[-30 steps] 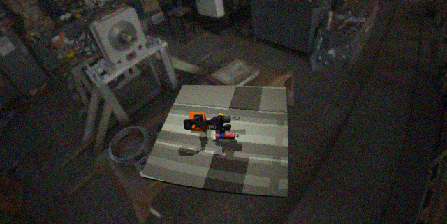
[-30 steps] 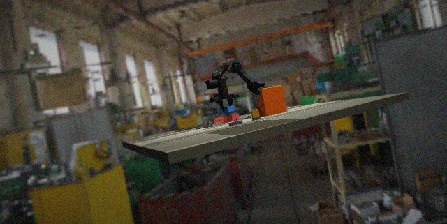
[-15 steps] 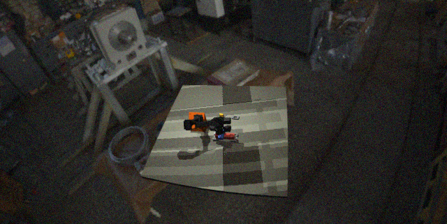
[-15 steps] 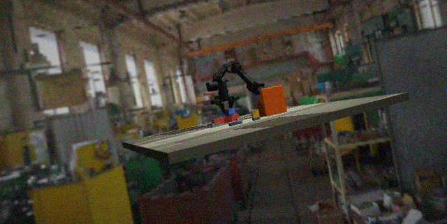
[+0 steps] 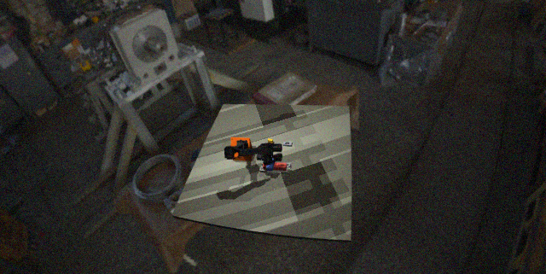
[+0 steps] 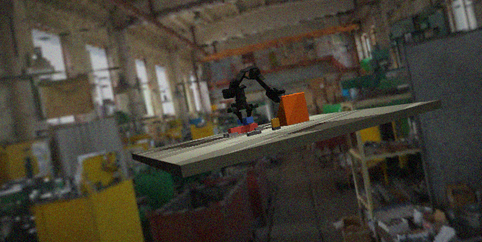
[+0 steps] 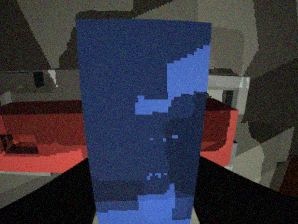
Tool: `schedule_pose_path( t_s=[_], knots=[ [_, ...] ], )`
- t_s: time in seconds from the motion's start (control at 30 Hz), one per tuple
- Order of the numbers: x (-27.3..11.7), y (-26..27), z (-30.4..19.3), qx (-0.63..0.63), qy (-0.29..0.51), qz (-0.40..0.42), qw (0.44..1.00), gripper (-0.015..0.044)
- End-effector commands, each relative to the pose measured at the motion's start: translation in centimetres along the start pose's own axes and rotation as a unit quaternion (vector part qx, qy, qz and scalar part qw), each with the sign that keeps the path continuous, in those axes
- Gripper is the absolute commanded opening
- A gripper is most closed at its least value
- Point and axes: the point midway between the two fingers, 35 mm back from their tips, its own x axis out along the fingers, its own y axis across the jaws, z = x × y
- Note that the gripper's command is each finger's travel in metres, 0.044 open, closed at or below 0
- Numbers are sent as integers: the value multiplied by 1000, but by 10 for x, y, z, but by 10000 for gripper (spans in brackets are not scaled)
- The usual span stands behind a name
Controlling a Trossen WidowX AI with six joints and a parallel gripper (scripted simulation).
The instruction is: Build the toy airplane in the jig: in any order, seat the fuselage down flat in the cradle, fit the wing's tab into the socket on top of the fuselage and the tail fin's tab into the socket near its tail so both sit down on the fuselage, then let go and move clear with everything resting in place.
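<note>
The red fuselage [image 5: 282, 166] [image 6: 241, 129] [image 7: 40, 137] lies in the pale cradle [image 7: 241, 90]. The blue wing [image 5: 269, 166] [image 6: 248, 121] [image 7: 125, 75] lies crosswise over the fuselage and appears to touch its top; its tab and the wing socket are hidden beneath it. My gripper [image 6: 245, 117] [image 7: 142, 158] points down and is shut on the wing. The fuselage's small tail socket shows at the left in the wrist view. The yellow tail fin [image 5: 270, 141] [image 6: 276, 122] stands upright in a small dark holder, away from the fuselage.
An orange block [image 5: 241, 139] [image 6: 294, 108] stands by the arm's base. A small low holder [image 5: 287, 143] [image 6: 254, 133] with nothing in it lies near the cradle. The striped tabletop [image 5: 256, 214] [image 6: 211, 159] carries everything.
</note>
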Motion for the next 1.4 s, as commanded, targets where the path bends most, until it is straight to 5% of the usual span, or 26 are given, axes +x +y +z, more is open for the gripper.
schedule_pose_path(
  t_s=[0.0, 0.2, 0.43, 0.67, 0.9, 1.13, 1.37],
  knots=[
    [0, 0, 0, 1, 0, 0, 1000, 293],
    [0, 0, 0, 1, 0, 0, 1000, 440],
    [-2, 1, 0, 0, 1, 0, 1000, 440],
    [-83, 1, -2, -4, 0, -1, 1000, 440],
    [-85, 2, -2, -12, -1, -1, 1000, 440],
    [-84, 3, -2, -306, -1, -1, 952, 440],
    [-82, 3, -2, -601, 0, -1, 800, 440]
  ],
)
